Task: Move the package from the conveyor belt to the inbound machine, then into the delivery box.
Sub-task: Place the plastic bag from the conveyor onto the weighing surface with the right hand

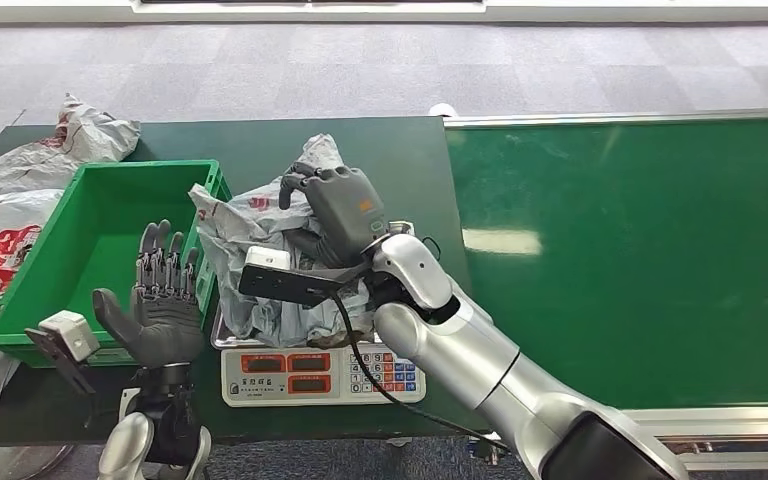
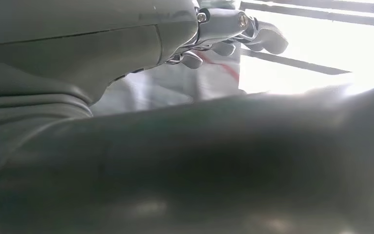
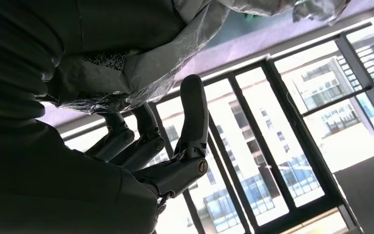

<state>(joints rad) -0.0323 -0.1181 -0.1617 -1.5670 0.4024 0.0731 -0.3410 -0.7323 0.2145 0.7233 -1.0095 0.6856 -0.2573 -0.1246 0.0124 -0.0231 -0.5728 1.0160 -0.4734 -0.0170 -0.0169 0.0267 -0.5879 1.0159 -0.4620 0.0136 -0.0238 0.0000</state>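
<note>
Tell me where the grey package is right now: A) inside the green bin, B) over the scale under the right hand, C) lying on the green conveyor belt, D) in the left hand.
B: in the head view the grey package sits over the scale with the right hand on top of it, beside the green bin; the left hand holds nothing.

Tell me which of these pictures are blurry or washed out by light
Head view: sharp and evenly lit, with a pale glare patch on the green belt. Left wrist view: the left hand is a dark blur up close, and the background behind its fingers is blown out white. Right wrist view: the right hand and grey package are dim against bright windows.
</note>
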